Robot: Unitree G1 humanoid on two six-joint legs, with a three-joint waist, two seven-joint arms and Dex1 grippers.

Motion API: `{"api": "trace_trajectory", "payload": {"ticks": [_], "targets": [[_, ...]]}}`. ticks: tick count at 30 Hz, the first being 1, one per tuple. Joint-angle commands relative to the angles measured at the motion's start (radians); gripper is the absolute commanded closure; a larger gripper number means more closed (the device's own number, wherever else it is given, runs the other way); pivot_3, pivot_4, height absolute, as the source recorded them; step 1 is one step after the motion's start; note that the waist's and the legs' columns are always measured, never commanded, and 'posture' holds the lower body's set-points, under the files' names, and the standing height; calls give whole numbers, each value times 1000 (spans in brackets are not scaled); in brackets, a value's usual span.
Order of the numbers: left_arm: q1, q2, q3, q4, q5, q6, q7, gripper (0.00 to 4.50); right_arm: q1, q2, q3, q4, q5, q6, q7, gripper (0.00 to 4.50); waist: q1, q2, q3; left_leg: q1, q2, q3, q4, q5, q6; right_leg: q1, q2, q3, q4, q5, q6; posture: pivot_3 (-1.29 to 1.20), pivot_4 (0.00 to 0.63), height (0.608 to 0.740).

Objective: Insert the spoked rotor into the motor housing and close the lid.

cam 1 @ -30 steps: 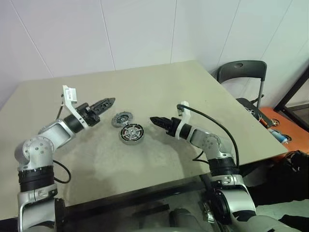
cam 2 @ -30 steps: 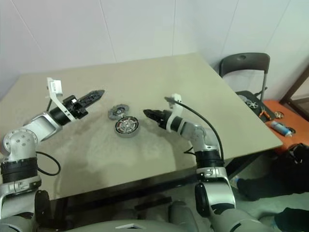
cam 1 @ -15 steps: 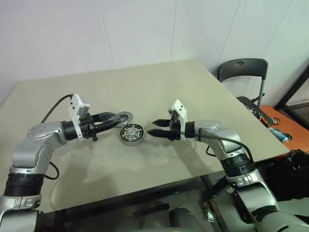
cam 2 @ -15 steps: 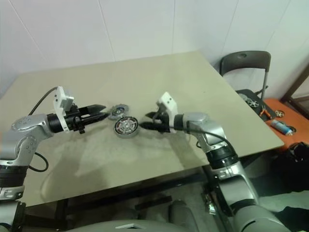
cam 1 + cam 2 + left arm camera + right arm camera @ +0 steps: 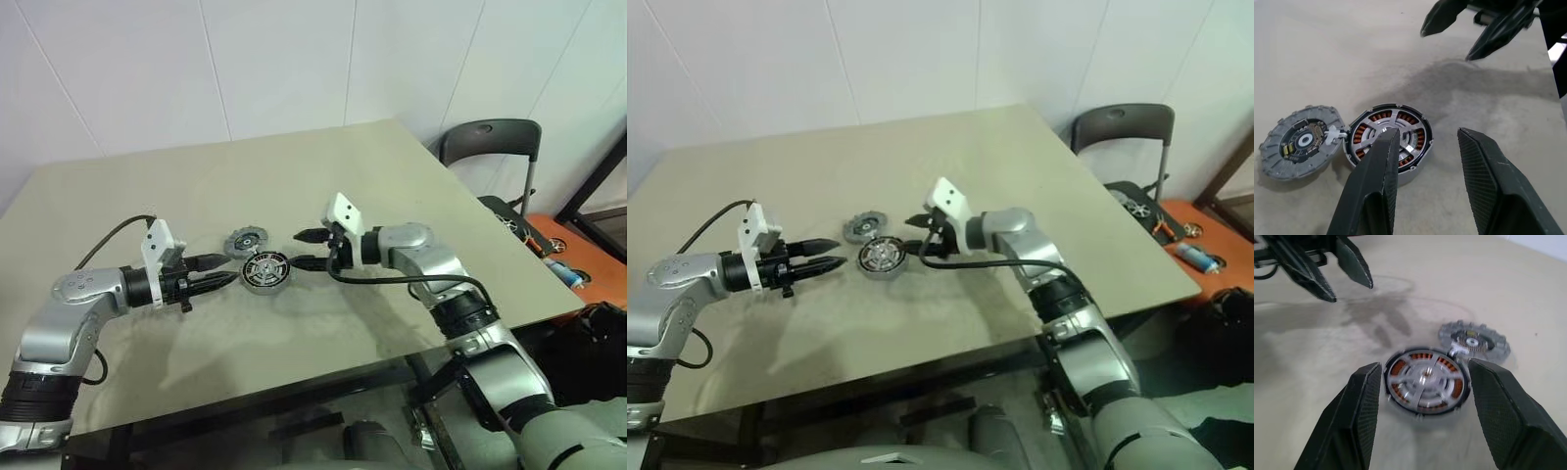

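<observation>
Motor housing (image 5: 1389, 141) sits near the middle of the beige table (image 5: 411, 186), copper windings showing between silver spokes, so the spoked rotor (image 5: 1425, 380) appears already seated inside it; the lid (image 5: 1299, 143) lies flat just beside it, touching or nearly touching its rim, on the side farther from the robot. Over the last second both arms have swung in and rolled their wrists: the left gripper (image 5: 221, 270), which pointed up and away from the parts, now lies low and nearly level just to the left of the housing, and the right gripper (image 5: 306, 249) has come across to flank it from the right. Both pincers stand released, jaws apart, grasping nothing. That suggests insertion is done and closing the lid is the step in hand. Open tabletop surrounds the parts on every side, the edges are well apart from them, and a chair (image 5: 490, 147) stands beyond the far right corner, clear of either arm.
</observation>
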Motion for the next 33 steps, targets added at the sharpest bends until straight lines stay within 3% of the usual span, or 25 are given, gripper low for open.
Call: {"api": "trace_trajectory", "payload": {"ticks": [1,10,15,18,24,29,33], "targets": [[-44,4,97,2,-61,58,49,2484,-103,73,-20,133,-62,-129,-86,1555,-1,0,0,0,0,0,0,0,0,-1,0,0,1,0,0,0,0,740],[-36,3,154,-4,-73,82,105,2484,-228,245,-56,484,-132,-295,-214,1555,-3,0,0,0,-1,-1,-2,0,-1,-2,0,0,1,0,-1,0,0,740],[-27,2,168,-19,-82,89,123,2484,-232,282,-120,530,-94,-260,-227,1555,-3,0,0,-1,-1,-1,-2,1,-1,-3,-1,0,2,1,-1,0,0,740],[-4,2,180,-41,-93,101,133,2457,-197,285,-132,456,-77,-228,-192,2154,-7,0,0,-1,-1,-1,-2,1,-1,-3,-1,0,2,1,-1,0,0,740],[-22,-19,217,-21,-135,145,181,2457,-123,285,-94,332,-83,-153,-103,4183,-26,0,0,-1,-1,-1,-1,1,-1,-3,0,0,4,1,-1,0,0,740],[-43,-35,212,-7,-135,151,201,2457,-101,289,-56,325,-112,-138,-83,4183,-29,-1,-1,0,-1,-2,0,1,-2,-2,0,0,5,1,-1,0,0,740],[-36,-42,202,-22,-130,151,206,2457,-156,324,-71,447,-140,-185,-155,4183,-29,-1,-1,0,-1,-1,0,2,-3,-3,0,0,6,1,-2,0,0,740]]}}
